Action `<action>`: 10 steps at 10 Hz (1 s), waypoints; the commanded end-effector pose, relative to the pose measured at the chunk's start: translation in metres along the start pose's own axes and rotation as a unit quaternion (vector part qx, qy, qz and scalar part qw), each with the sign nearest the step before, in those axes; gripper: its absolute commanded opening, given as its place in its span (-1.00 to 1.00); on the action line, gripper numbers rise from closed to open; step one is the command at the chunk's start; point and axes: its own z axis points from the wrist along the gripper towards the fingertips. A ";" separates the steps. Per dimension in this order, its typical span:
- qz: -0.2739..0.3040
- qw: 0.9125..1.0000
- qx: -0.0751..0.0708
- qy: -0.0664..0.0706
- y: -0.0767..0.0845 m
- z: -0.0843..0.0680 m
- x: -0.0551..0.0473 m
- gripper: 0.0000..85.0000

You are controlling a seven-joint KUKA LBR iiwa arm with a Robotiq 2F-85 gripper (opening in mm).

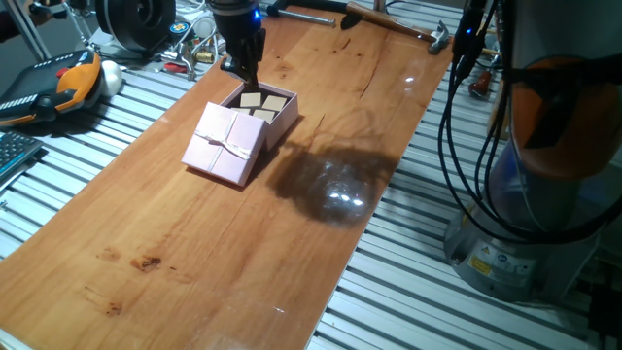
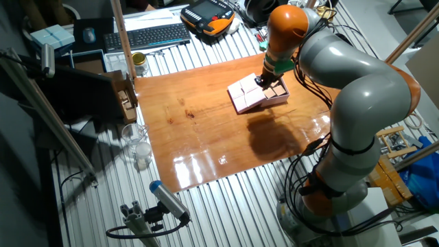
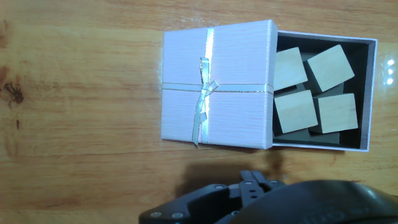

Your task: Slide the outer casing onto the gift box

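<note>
The outer casing (image 1: 228, 144), a pale pink lid with a cream ribbon and bow, lies on the wooden board and leans on the near edge of the gift box. It also shows in the hand view (image 3: 217, 84) and the other fixed view (image 2: 244, 96). The gift box (image 1: 275, 107) stands open behind it, with beige squares (image 3: 317, 87) showing in the open part. My gripper (image 1: 247, 80) stands upright at the box's far edge, fingers together in a narrow tip, holding nothing. In the hand view only dark hand hardware (image 3: 261, 199) shows below the casing.
A hammer (image 1: 398, 24) lies at the board's far end. A teach pendant (image 1: 58, 87) and cables sit on the slatted table to the left. The robot base (image 1: 544, 146) stands on the right. A keyboard (image 2: 147, 36) and a jar (image 2: 139, 64) sit beyond the board.
</note>
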 end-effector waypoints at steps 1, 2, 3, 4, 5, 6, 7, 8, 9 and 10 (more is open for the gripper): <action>0.001 1.000 0.000 0.000 0.001 0.000 -0.001 -1.00; 0.003 1.000 0.000 0.002 0.002 -0.001 -0.001 -1.00; 0.004 1.000 0.000 0.002 0.004 0.000 -0.002 -1.00; 0.005 1.000 -0.001 0.001 0.005 0.002 -0.003 -1.00; 0.007 1.000 -0.002 0.001 0.008 0.006 -0.004 -1.00; 0.009 1.000 -0.003 -0.002 0.012 0.011 -0.004 -1.00; 0.012 1.000 -0.004 -0.004 0.015 0.015 -0.004 -1.00; 0.014 1.000 -0.004 -0.005 0.018 0.017 -0.005 -1.00; 0.015 1.000 -0.001 -0.005 0.022 0.020 -0.006 -1.00; 0.016 1.000 0.003 -0.008 0.026 0.023 -0.005 -1.00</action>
